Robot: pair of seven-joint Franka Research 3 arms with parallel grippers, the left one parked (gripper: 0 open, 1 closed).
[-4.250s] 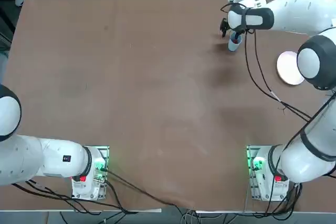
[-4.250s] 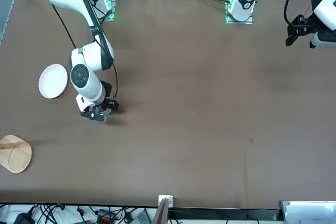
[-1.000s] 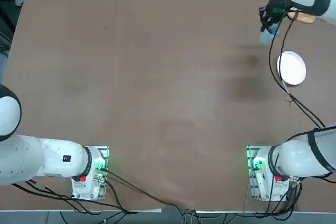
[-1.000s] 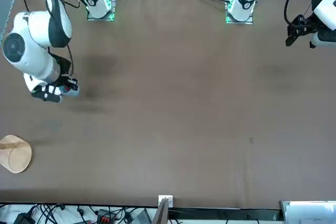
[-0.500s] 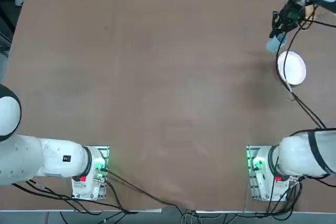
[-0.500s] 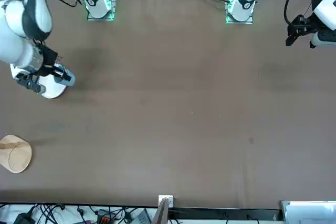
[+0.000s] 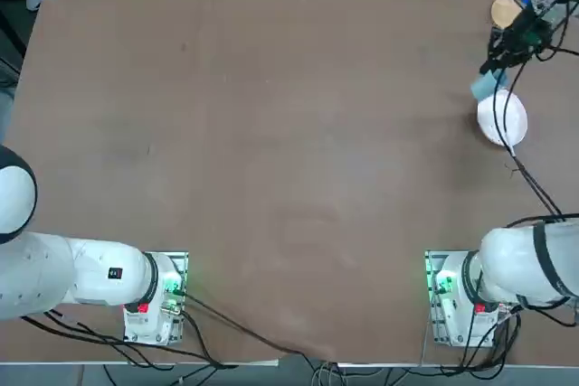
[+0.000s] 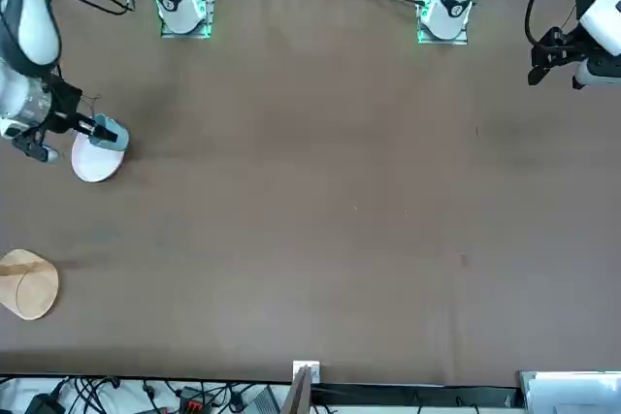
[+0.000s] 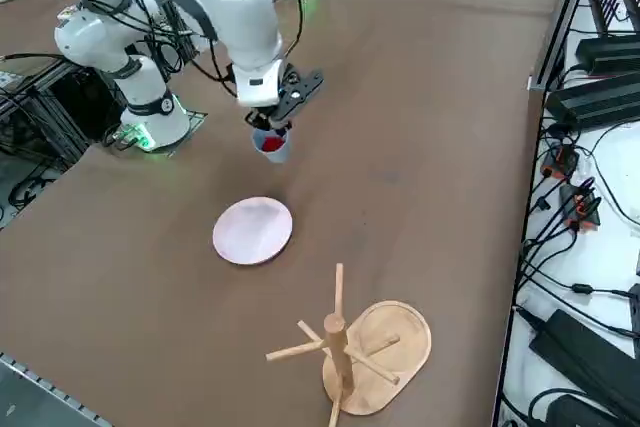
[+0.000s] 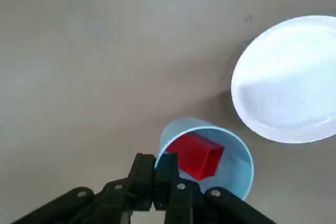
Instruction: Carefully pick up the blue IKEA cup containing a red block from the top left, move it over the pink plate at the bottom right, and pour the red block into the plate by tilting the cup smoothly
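Blue cup [image 10: 236, 167] w/ red block [image 10: 197, 156] moved nr plate [image 10: 289, 82]; R hand [image 10: 156, 163] pinched shut on rim.

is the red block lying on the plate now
No, the red block sits inside the blue cup, and the plate has nothing on it.

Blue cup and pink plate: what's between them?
The right wrist view shows only brown tabletop, partly shadowed, between the blue cup and pink plate. The right tool holds the cup at its rim.
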